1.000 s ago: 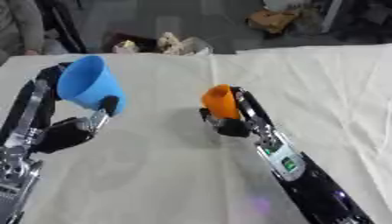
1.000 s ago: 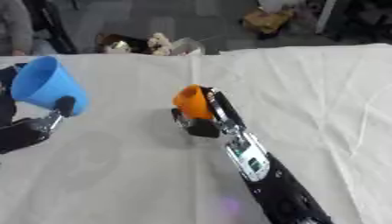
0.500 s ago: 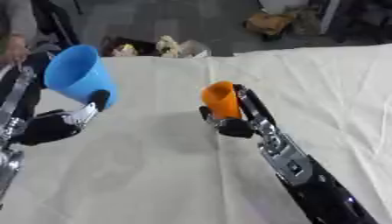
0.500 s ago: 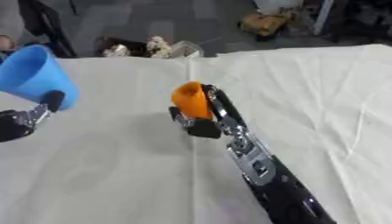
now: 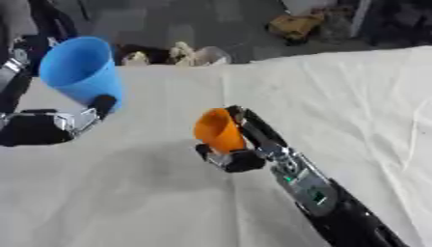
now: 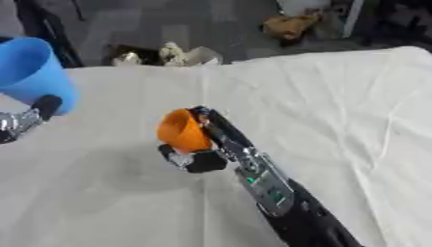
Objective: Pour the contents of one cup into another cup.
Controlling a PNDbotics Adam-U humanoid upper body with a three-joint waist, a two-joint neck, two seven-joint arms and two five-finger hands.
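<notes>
Holding the blue cup (image 5: 80,70), the left hand (image 5: 47,126) is partly cropped.

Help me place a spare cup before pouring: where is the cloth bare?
Bare white cloth lies in front, between the left hand holding the blue cup and the right hand holding the orange cup. The cloth right of the right arm is also free. Between the cups is tighter.

Robot test area in a lab or workshop. A table (image 5: 354,96) draped in a creased white cloth (image 6: 337,106) serves as the work surface; beyond its far edge lies a bare grey floor (image 5: 185,19) strewn with loose clutter (image 5: 173,52), a tan bundle (image 5: 295,26) and dark equipment stands (image 6: 42,24).
</notes>
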